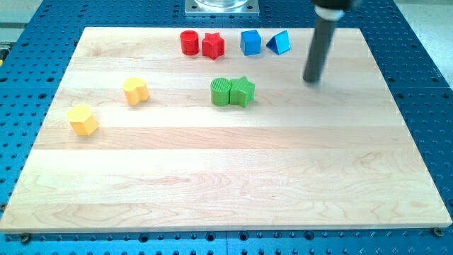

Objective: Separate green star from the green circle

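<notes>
The green star and the green circle sit touching side by side on the wooden board, a little above its middle. The circle is on the star's left. My tip is at the view's upper right, well to the right of the star and slightly above it, apart from every block.
A red circle and a red star touch near the view's top. A blue cube and a blue triangle stand right of them. A yellow heart-like block and a yellow hexagon lie at the left.
</notes>
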Controlling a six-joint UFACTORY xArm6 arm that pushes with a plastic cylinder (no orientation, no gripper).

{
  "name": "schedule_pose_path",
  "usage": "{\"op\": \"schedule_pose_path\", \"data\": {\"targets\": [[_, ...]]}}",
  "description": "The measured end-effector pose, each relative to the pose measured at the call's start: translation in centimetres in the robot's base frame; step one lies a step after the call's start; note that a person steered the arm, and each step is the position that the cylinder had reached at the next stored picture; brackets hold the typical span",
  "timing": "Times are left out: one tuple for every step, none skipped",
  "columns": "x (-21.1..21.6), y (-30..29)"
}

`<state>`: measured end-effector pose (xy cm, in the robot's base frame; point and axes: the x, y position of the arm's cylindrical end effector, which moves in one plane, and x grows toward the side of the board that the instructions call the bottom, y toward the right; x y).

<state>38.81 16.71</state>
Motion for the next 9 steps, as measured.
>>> {"op": "schedule_pose_path", "data": {"targets": [[4.0,-5.5],[2.0,-9.0],[2.0,-10.8],[1.7,-13.8],[-1.9,-14.4],[1.0,-14.9],[3.7,-19.4],[-0.5,-19.7],[-4.8,-19.4]]}}
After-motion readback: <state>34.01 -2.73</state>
